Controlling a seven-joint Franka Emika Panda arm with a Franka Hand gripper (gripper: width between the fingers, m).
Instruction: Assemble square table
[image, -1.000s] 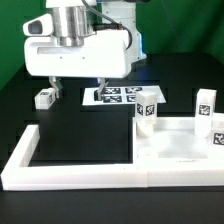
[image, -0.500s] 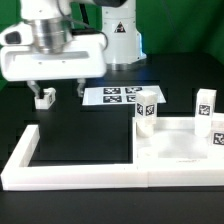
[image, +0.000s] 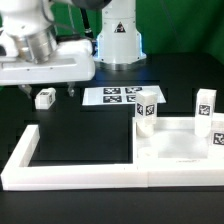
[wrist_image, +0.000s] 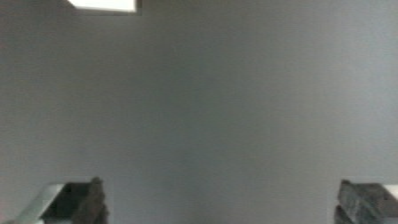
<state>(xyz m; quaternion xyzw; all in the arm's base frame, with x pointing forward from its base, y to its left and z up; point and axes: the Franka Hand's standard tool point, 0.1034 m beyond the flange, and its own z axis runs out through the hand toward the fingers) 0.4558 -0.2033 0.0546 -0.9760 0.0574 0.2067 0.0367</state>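
The gripper (image: 47, 91), fingers spread and holding nothing, is hovering in the exterior view's upper left above a small leg block (image: 44, 97), seemingly lining up a grasp, while the square table (image: 180, 150) is resting lower right with two legs upright

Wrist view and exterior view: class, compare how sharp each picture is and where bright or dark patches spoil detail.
Wrist view: soft, grey and nearly featureless, the fingertips blurred and dim, one bright patch in a corner. Exterior view: the gripper is smeared by motion, white parts like the leg block look washed out, and the black table swallows shadows.
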